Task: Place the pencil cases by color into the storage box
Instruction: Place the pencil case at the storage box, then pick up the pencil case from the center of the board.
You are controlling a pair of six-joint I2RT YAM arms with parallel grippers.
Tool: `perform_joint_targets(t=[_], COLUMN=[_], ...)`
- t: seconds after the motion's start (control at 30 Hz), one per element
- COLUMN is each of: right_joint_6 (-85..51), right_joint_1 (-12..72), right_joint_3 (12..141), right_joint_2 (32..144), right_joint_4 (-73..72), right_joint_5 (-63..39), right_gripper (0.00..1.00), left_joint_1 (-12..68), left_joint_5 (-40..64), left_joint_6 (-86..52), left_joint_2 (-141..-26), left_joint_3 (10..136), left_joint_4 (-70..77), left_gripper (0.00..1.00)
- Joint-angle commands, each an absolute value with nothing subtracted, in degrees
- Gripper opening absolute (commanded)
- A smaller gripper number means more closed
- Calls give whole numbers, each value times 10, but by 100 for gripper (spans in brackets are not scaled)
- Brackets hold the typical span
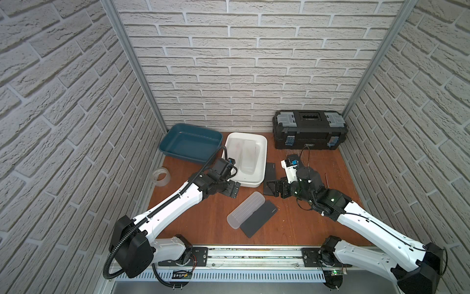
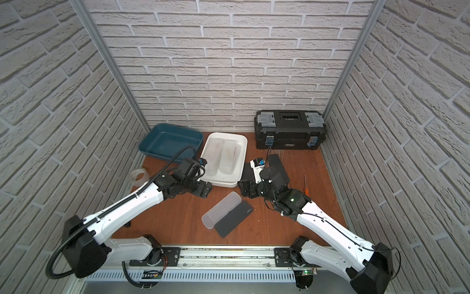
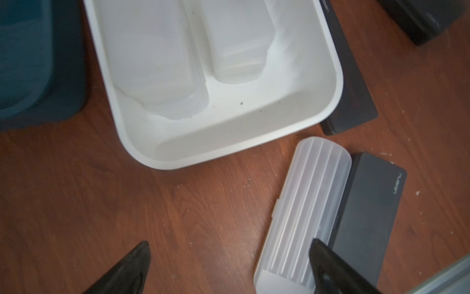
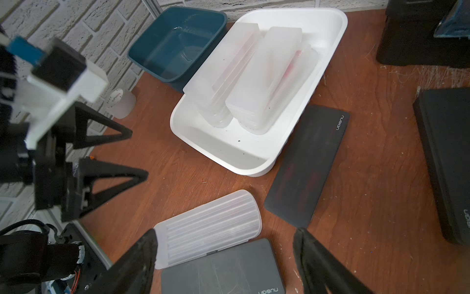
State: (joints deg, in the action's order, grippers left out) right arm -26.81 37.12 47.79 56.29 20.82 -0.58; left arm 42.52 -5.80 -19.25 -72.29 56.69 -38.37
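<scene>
A frosted white pencil case (image 1: 245, 213) (image 3: 310, 203) lies mid-table, touching a matte black pencil case (image 1: 258, 219) (image 4: 221, 269). Two more black pencil cases lie flat: one (image 4: 307, 165) against the white storage box (image 1: 250, 183), another (image 4: 447, 157) further right. Several frosted cases (image 4: 254, 84) rest inside the white box. The teal storage box (image 1: 189, 141) is bare. My left gripper (image 3: 229, 244) is open by the white box's near corner, holding nothing. My right gripper (image 4: 225, 231) is open above the table pair, also holding nothing.
A black toolbox (image 1: 309, 129) stands at the back right. A clear tape roll (image 1: 160, 176) sits at the left edge near the wall. A thin screwdriver (image 2: 305, 183) lies right of my right arm. Brick walls close in three sides.
</scene>
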Motion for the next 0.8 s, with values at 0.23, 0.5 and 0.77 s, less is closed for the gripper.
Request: perform_joint_targets(t=[0.23,0.5,0.77], right_joint_6=[-286,-298,-305], right_joint_1=[349,349,346], right_joint_3=[469,462,460], right_joint_2=[546,532,532], right_joint_4=[204,207,213], right_joint_5=[-38,-50,-62], right_gripper=[85,85,85], left_joint_1=[535,546,547], left_joint_5=[-103,-80,-69], left_joint_6=[-198,-182,-179], left_joint_2=[-772,-807,-831], left_joint_3=[492,467,463], left_joint_4=[-276,-237,-229], left_gripper=[96,96,95])
